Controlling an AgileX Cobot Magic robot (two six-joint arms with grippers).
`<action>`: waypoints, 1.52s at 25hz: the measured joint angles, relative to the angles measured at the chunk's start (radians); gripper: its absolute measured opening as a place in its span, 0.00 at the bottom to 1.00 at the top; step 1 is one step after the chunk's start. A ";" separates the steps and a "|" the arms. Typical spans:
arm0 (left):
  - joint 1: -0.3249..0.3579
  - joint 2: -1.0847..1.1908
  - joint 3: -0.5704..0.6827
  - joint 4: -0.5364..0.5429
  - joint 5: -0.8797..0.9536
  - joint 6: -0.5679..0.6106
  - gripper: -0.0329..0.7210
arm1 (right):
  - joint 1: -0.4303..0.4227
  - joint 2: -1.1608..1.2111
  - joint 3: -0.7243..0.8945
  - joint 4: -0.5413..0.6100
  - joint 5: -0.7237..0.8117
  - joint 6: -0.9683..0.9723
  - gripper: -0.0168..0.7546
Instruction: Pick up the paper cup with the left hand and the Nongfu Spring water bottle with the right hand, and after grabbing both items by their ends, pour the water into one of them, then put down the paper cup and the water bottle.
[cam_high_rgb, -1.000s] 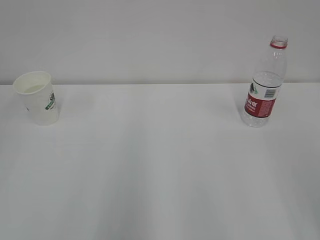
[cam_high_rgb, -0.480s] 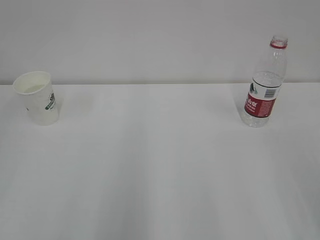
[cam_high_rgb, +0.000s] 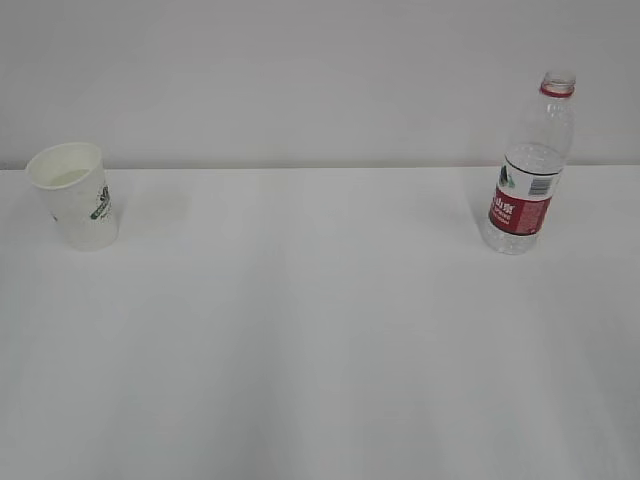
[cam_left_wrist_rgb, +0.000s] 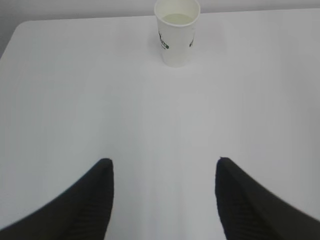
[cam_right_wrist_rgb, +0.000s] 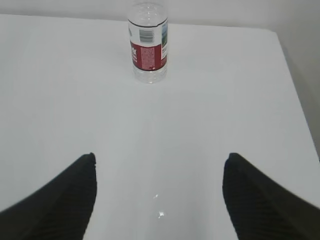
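Cup (cam_high_rgb: 75, 195) and bottle (cam_high_rgb: 529, 165) upright, well apart on worktop (cam_high_rgb: 320, 330); left gripper (cam_left_wrist_rgb: 162, 197) and right gripper (cam_right_wrist_rgb: 159, 200) gaping, empty

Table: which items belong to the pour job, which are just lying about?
Job:
- cup, upright, far left
- bottle, upright, uncapped, far right
- left hand, open, short of cup
- right hand, open, short of bottle

Lying about:
- nothing else on the table except a few droplets

Matt paper cup (cam_high_rgb: 75, 195), clear plastic bottle (cam_high_rgb: 530, 165)
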 joint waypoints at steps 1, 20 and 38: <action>0.000 0.000 0.002 0.000 0.003 0.000 0.66 | 0.000 0.000 0.000 0.004 0.011 0.000 0.79; 0.000 0.000 0.088 -0.009 0.101 0.000 0.63 | 0.000 0.000 -0.002 0.031 0.194 -0.002 0.79; 0.000 0.000 0.088 -0.010 0.101 0.000 0.63 | 0.000 -0.001 -0.054 0.021 0.440 -0.002 0.78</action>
